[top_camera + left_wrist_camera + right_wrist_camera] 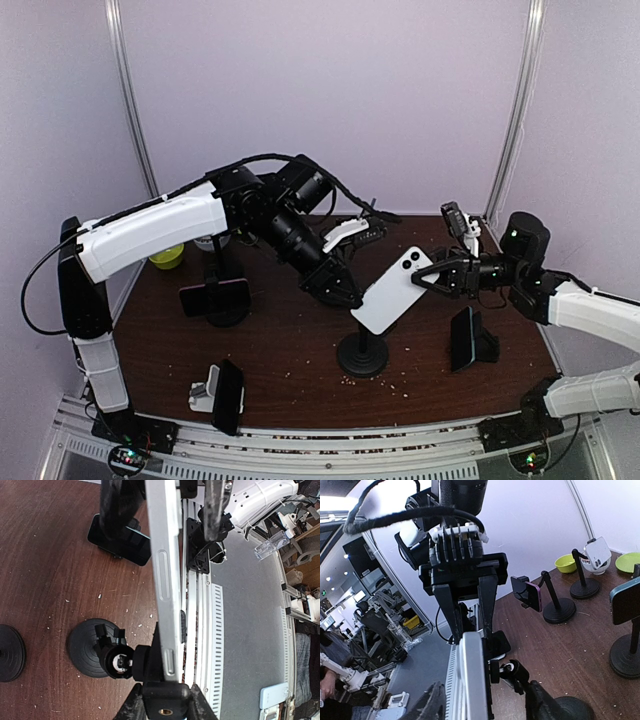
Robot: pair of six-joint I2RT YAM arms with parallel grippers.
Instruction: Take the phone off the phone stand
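A white phone [395,290] sits tilted in the clamp of a black phone stand [362,355] at mid table. My left gripper [345,292] is at the phone's lower end. In the left wrist view its fingers [132,705] press both sides of the stand's black clamp block [165,697], with the phone [165,580] edge-on above it. My right gripper [437,275] is open at the phone's upper end. In the right wrist view its fingers [427,705] stand wide apart either side of the phone [472,680], not touching it.
Other stands hold phones: a dark one at left [213,297], a black one at front left [225,395], a black one at right [468,340], a white one at the back [345,235]. A green bowl [168,257] sits back left. Crumbs dot the table.
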